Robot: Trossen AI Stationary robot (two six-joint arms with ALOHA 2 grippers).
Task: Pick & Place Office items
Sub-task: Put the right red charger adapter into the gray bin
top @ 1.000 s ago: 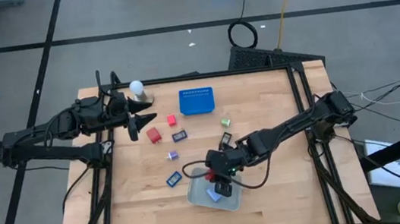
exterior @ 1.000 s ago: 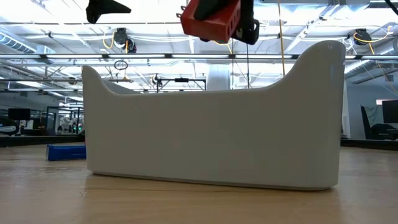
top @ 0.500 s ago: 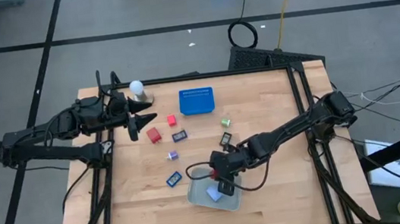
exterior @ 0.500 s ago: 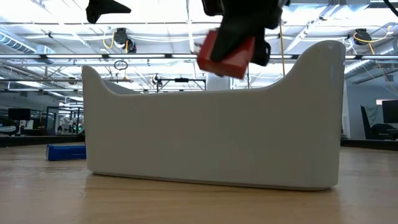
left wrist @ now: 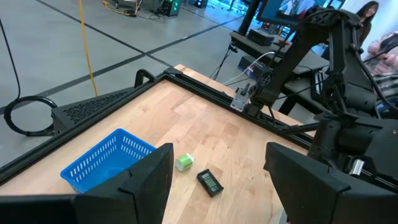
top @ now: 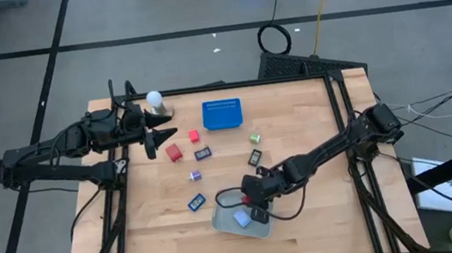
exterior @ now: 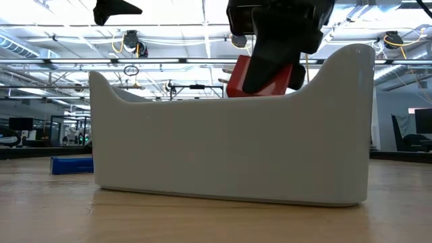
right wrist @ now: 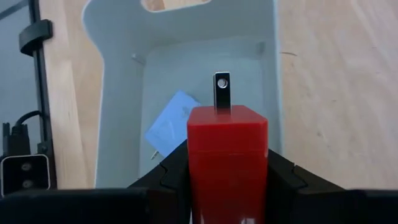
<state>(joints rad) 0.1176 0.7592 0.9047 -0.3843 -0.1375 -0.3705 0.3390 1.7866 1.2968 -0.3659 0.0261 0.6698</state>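
The wooden table [top: 295, 127] carries a white tray [top: 225, 223] near its front edge and a blue basket [top: 222, 114] towards the back. The right arm reaches across to the tray; the right gripper [top: 255, 199] is closed on a red block [right wrist: 227, 149] and holds it above the tray's inside, partly below the rim in the low view. A pale blue piece [right wrist: 169, 126] lies in the tray. The left gripper [top: 161, 138] waits at the table's left back side, fingers apart, holding nothing. Between the basket and the tray lie 2 more red blocks [top: 174, 153], a green piece [left wrist: 185, 163] and some dark pieces [left wrist: 210, 183]
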